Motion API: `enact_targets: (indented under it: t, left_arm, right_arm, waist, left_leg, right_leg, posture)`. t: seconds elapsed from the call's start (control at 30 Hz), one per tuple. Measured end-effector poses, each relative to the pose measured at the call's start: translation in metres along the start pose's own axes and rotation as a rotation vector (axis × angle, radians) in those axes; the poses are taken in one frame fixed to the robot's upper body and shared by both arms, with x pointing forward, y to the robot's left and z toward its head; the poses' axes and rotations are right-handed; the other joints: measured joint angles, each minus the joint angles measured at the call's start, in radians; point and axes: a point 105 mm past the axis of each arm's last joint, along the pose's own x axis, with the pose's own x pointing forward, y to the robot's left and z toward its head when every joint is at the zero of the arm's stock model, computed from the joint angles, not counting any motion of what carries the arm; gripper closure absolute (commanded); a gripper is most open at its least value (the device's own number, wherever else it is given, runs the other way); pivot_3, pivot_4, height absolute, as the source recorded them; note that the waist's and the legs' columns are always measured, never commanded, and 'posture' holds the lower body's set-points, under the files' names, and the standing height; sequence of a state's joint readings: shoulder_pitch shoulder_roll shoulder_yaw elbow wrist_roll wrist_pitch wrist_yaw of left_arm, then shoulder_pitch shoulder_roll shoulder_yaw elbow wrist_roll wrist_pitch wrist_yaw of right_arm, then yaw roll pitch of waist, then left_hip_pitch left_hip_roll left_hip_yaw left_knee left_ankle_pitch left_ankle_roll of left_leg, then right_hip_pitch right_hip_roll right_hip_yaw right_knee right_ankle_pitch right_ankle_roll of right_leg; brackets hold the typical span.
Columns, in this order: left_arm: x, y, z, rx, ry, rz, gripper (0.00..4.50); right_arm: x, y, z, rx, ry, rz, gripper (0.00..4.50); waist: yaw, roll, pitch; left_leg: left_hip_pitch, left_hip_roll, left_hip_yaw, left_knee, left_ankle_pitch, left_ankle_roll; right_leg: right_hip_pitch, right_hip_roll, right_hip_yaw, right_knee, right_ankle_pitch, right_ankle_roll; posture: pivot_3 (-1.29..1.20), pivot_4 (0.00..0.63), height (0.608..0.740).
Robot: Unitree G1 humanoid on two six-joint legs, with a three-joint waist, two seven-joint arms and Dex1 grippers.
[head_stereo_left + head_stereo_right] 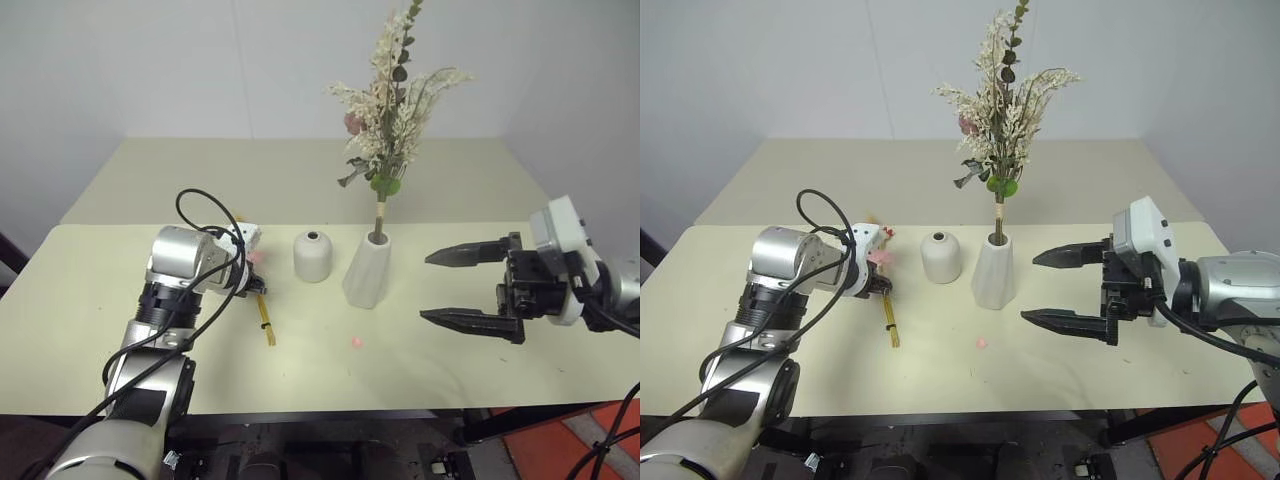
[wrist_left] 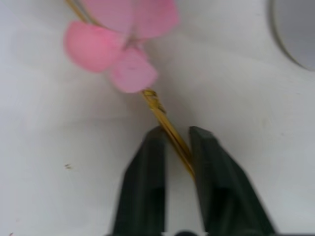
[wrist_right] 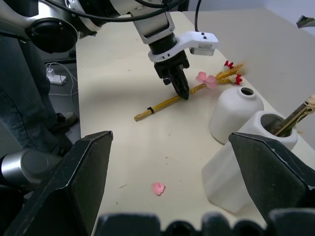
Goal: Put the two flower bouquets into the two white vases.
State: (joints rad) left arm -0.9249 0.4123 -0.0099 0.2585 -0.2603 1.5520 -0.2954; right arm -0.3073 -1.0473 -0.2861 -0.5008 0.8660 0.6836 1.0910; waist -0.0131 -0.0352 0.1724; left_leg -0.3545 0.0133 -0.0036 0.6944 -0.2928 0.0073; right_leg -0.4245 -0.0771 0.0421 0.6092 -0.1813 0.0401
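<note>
Both vases, short (image 1: pixel 312 257) and tall (image 1: pixel 367 270), look like matt white ceramic; beside the short one, the slim bouquet's stems (image 3: pixel 170 102) look like dry yellow straw.

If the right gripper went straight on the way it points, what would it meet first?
Probably the taller white vase: the open right gripper points across the table at it, nothing showing between. Depth is unclear; it might pass just in front.

no readable txt or labels
</note>
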Motion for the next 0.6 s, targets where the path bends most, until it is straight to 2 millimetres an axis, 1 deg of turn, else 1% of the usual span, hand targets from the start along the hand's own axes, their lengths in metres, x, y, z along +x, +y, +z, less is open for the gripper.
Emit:
enact_targets:
  t: [0.03,0.17,0.23,0.3,0.43,0.5,0.53,0.6]
  left_arm:
    - [-0.001,0.003,0.000,-0.013,-0.002,0.001,4.47]
    - [-0.005,0.013,0.004,-0.038,-0.033,0.031,4.47]
    - [-0.011,0.022,0.013,-0.050,-0.099,0.045,4.47]
    - [-0.022,0.028,0.025,-0.062,-0.208,0.021,4.47]
    - [-0.051,0.026,0.055,-0.054,-0.533,-0.114,4.47]
    - [-0.072,0.020,0.073,-0.047,-0.728,-0.213,4.47]
    - [-0.086,0.017,0.083,-0.044,-0.826,-0.273,4.47]
    - [-0.110,0.014,0.097,-0.023,-0.969,-0.355,4.47]
  right_arm:
    - [0.000,0.000,0.000,0.002,0.001,0.000,0.00]
    - [0.000,0.000,-0.001,0.006,-0.004,0.008,0.00]
    - [0.000,-0.001,-0.001,0.013,-0.013,0.004,0.00]
    - [0.000,-0.002,-0.002,0.014,-0.016,-0.002,0.00]
    - [0.000,-0.005,-0.004,0.016,-0.023,-0.023,0.00]
    - [0.001,-0.007,-0.004,0.013,-0.029,-0.039,0.00]
    - [0.002,-0.008,-0.004,0.010,-0.035,-0.052,0.00]
    - [0.003,-0.009,-0.004,0.009,-0.047,-0.067,0.00]
  waist:
    - [-0.001,0.000,0.000]
    - [-0.003,-0.001,0.001]
    - [-0.002,-0.002,0.001]
    - [-0.003,-0.003,0.002]
    - [0.001,-0.003,0.002]
    - [0.003,-0.004,0.002]
    - [0.005,-0.004,0.003]
    - [0.006,-0.005,0.003]
  left_leg:
    - [0.000,0.000,0.000,0.000,0.000,0.000]
    - [0.000,0.000,0.000,0.000,0.000,0.000]
    - [-0.001,0.000,0.000,0.000,0.000,0.000]
    - [-0.001,0.000,0.000,0.000,0.000,0.000]
    - [-0.004,0.001,0.000,0.000,0.000,-0.001]
    - [-0.004,0.000,0.000,0.001,0.000,-0.001]
    - [-0.004,0.000,0.000,0.001,0.000,-0.001]
    - [-0.004,0.000,0.000,0.001,0.000,-0.001]
  right_leg:
    - [0.000,0.000,0.000,0.000,0.000,-0.001]
    - [-0.001,0.000,0.000,0.000,0.001,-0.001]
    - [-0.001,0.000,0.000,0.000,0.002,-0.003]
    - [-0.002,0.000,0.000,0.000,0.002,-0.003]
    - [-0.003,-0.001,0.000,0.000,0.002,-0.004]
    - [-0.003,-0.001,-0.001,0.000,0.002,-0.004]
    - [-0.003,-0.001,-0.001,0.000,0.002,-0.004]
    - [-0.003,-0.001,-0.001,-0.001,0.002,-0.004]
  posture:
    - [0.00,0.150,0.740]
    - [0.00,0.150,0.740]
    - [0.00,0.150,0.740]
    - [0.00,0.150,0.740]
    - [0.00,0.150,0.740]
    - [0.00,0.150,0.740]
    - [0.00,0.150,0.740]
    - [0.00,0.150,0.740]
